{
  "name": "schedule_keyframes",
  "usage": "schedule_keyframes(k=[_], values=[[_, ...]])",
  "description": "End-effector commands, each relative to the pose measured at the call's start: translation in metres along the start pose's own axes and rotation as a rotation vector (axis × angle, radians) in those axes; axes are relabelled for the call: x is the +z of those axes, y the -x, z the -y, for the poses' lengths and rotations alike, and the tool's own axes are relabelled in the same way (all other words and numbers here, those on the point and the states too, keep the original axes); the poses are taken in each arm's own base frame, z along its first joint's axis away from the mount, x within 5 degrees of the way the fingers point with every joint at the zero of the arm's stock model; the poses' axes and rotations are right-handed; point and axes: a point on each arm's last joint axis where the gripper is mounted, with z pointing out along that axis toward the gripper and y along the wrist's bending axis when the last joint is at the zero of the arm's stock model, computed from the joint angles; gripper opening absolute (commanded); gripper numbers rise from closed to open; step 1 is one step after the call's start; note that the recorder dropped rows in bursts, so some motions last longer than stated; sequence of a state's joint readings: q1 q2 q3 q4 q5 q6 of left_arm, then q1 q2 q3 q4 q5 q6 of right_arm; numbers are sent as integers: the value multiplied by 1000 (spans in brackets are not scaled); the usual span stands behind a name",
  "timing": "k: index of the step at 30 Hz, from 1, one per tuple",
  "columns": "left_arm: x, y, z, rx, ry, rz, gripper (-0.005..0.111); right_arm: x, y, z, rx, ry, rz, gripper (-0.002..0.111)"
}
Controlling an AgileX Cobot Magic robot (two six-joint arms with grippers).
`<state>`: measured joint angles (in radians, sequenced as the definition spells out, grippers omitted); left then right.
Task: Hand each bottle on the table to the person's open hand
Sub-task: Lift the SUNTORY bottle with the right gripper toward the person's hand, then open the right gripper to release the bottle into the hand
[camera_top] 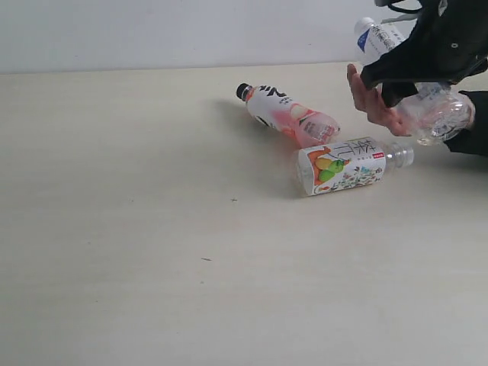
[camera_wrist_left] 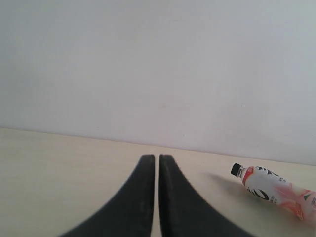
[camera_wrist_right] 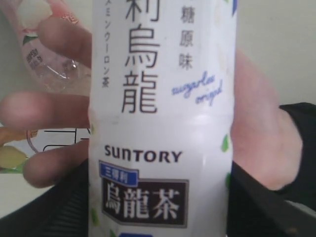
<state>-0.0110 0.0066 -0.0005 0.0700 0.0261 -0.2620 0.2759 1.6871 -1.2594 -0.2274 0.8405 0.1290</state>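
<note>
Jaws first: on the right, clamped round the white-blue bottle [camera_wrist_right: 158, 123], held up before the person's open hand [camera_top: 374, 107]; on the left, pressed shut on nothing. Mid-handover, seemingly. Next: release only upon a sure grasp (not sooner), then fetch the pink bottle [camera_top: 290, 114] or fruit-label bottle [camera_top: 343, 165] lying on the surface [camera_top: 152, 229].

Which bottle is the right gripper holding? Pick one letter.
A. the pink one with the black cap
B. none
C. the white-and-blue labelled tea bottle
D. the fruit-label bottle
C: the tea bottle is clamped in the right gripper, in front of the person's hand, while the pink bottle and the fruit-label bottle lie on the table.
</note>
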Motion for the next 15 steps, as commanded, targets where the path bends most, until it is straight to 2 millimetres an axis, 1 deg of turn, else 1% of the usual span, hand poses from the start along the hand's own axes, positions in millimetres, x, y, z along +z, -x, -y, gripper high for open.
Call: schedule_keyframes(k=[1,4,5,8,9,10,11,12,13,15], values=[[-1,1,0,3,-2,10,5,22,8,-1,-17,-16,-11,0],[-1,1,0,3,-2,10,5,33,10,-2,-28,-21,-23,2],[-1,1,0,3,-2,10,5,38,12,-3,-29,-20,-30,10],[-1,1,0,3,-2,10,5,38,14,-3,-26,-20,-18,33],[-1,1,0,3,-2,10,5,38,15,-3,-24,-19,-9,49],[-1,1,0,3,-2,10,5,37,15,-3,-20,-19,-5,58],[-1,1,0,3,-2,10,5,36,15,-3,-21,-19,-9,74],[-1,1,0,3,-2,10,5,36,14,-3,-21,-19,-11,79],[-1,1,0,3,-2,10,5,36,14,-3,-18,-18,-11,87],[-1,1,0,3,-2,10,5,35,15,-3,-4,-18,-7,94]])
